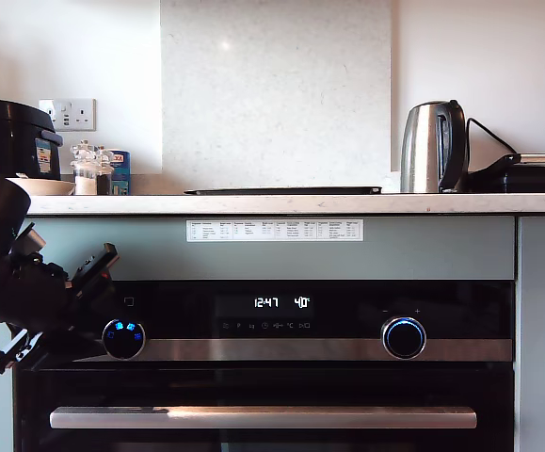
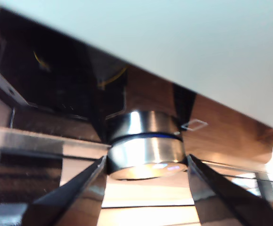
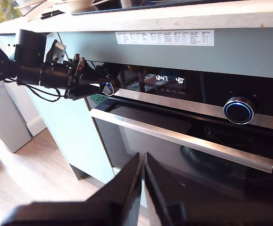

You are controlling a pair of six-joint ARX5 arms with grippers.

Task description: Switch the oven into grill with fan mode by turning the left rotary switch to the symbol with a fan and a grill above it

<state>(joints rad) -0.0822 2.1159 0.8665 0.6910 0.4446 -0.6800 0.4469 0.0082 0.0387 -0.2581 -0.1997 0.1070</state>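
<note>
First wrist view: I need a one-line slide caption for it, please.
My first gripper with its jaws open either side of the oven's left rotary switch, whose steel side shows.

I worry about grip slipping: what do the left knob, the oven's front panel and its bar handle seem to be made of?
The left rotary switch looks like polished metal around its side: bright mirror-like highlights, with a thin blue band. The oven front appears to be glossy black glass, since it reflects the room. The bar handle looks like brushed steel, with a soft streaky sheen. My first gripper straddles the switch.
</note>
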